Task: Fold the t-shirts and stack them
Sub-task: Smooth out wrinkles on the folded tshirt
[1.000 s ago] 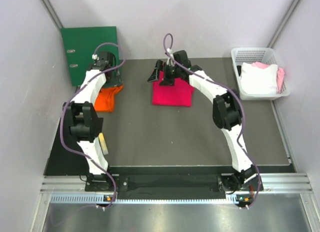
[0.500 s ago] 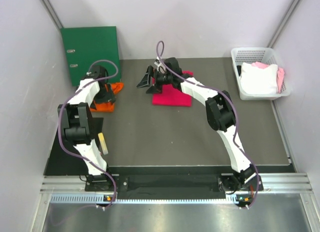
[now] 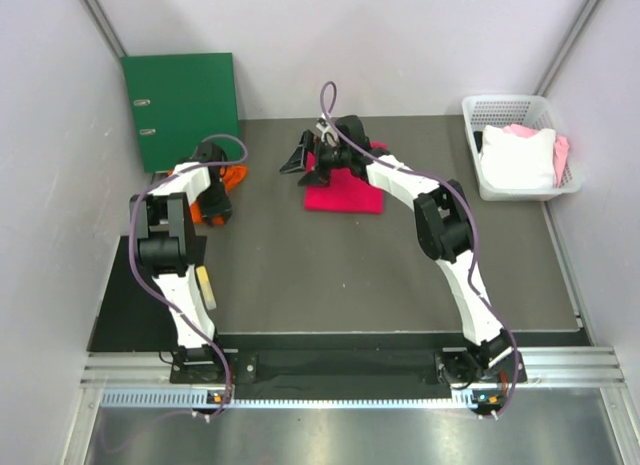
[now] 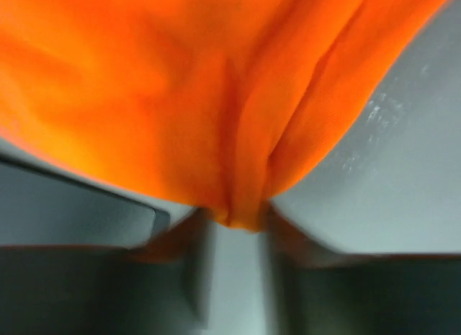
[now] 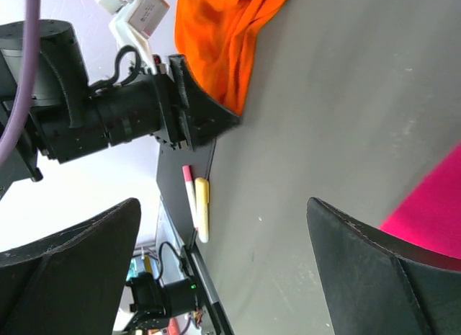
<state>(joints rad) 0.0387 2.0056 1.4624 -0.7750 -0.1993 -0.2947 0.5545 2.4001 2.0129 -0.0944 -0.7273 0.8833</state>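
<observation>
The bright orange t-shirt (image 3: 230, 177) lies bunched at the far left of the dark mat. My left gripper (image 3: 214, 193) is down on it. In the left wrist view the orange cloth (image 4: 180, 97) fills the top, and a fold of it is pinched where the left gripper (image 4: 241, 223) has shut. The crimson-pink t-shirt (image 3: 345, 190) lies folded at the far middle. My right gripper (image 3: 300, 163) hovers open just left of it, with nothing between its fingers (image 5: 72, 270). The right wrist view shows a crimson corner (image 5: 432, 205) and the orange shirt (image 5: 216, 39).
A green ring binder (image 3: 185, 100) leans on the back-left wall. A white basket (image 3: 572, 185) with white and pink cloth stands at the back right. A yellow and a pink marker (image 5: 200, 209) lie at the mat's left edge near the left arm.
My left gripper has come down and toward me onto the orange shirt and shut on a fold of it. The right gripper has moved only slightly left beside the crimson shirt and stayed open.
</observation>
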